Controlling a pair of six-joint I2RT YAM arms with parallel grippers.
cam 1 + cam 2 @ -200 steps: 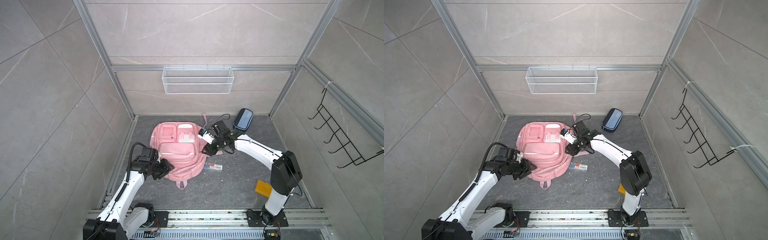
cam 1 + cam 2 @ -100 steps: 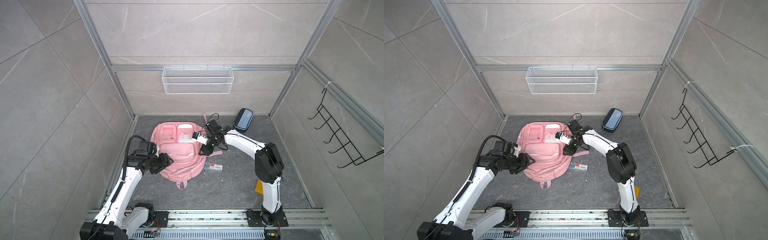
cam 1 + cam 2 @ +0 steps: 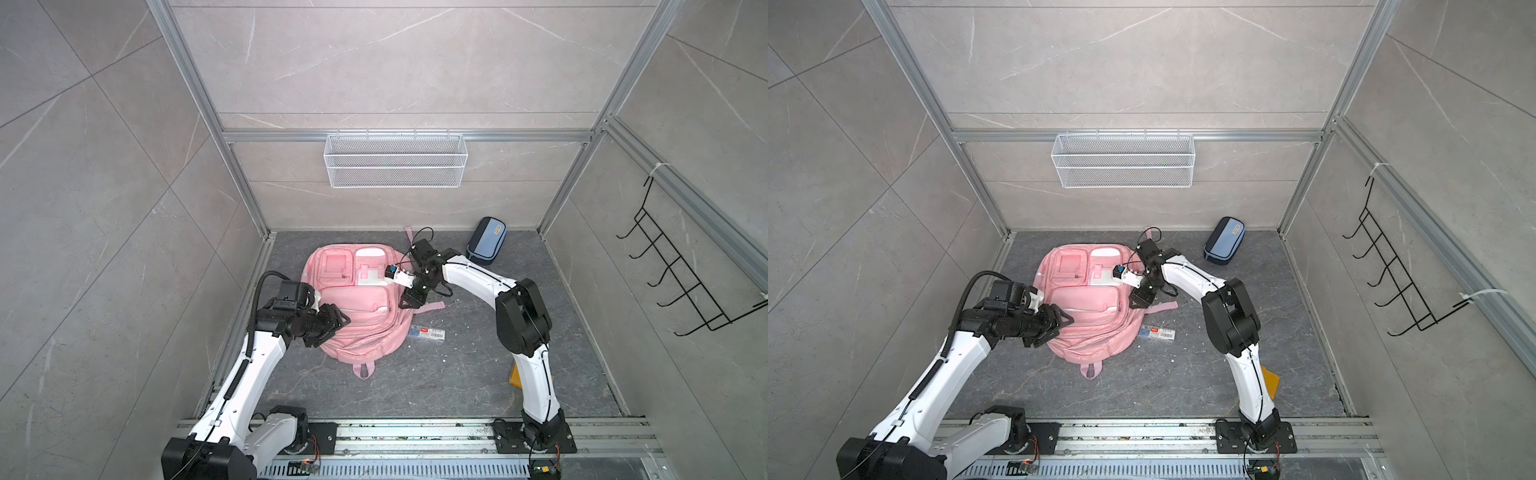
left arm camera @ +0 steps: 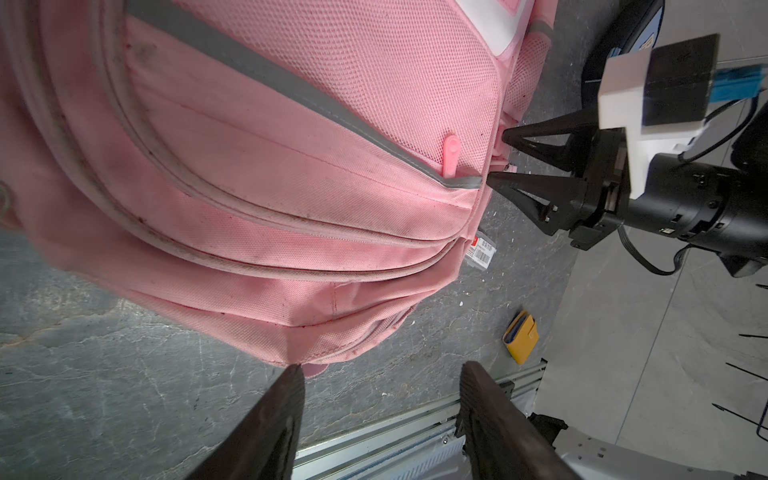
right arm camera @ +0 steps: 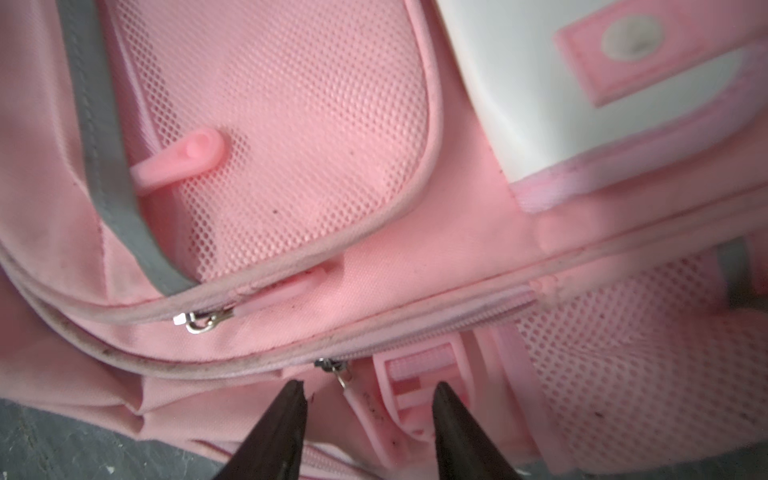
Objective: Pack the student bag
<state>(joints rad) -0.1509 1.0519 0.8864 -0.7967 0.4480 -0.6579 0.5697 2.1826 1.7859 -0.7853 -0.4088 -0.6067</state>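
Here, the large soft pink fabric student bag [image 3: 357, 305] lies flat with its front pockets up on the dark grey marbled surface [image 3: 415, 386], a little left of middle and near the back wall. At its right side the right arm [image 3: 478, 276] reaches in; its jaws stand apart, and the right wrist view shows a small metal zip slider with a pink pull [image 5: 332, 368] between the tips, not clamped. At the bag's near left corner the left arm [image 3: 257, 365] holds its jaws wide apart with nothing between them, one tip right at the bag's hem. A small clear packet with a red label [image 3: 426, 332] lies just beside the bag's right edge. A blue oblong fabric pencil case [image 3: 486, 241] sits well apart by the back wall, and a flat yellow item [image 3: 515, 376] lies behind the right arm.
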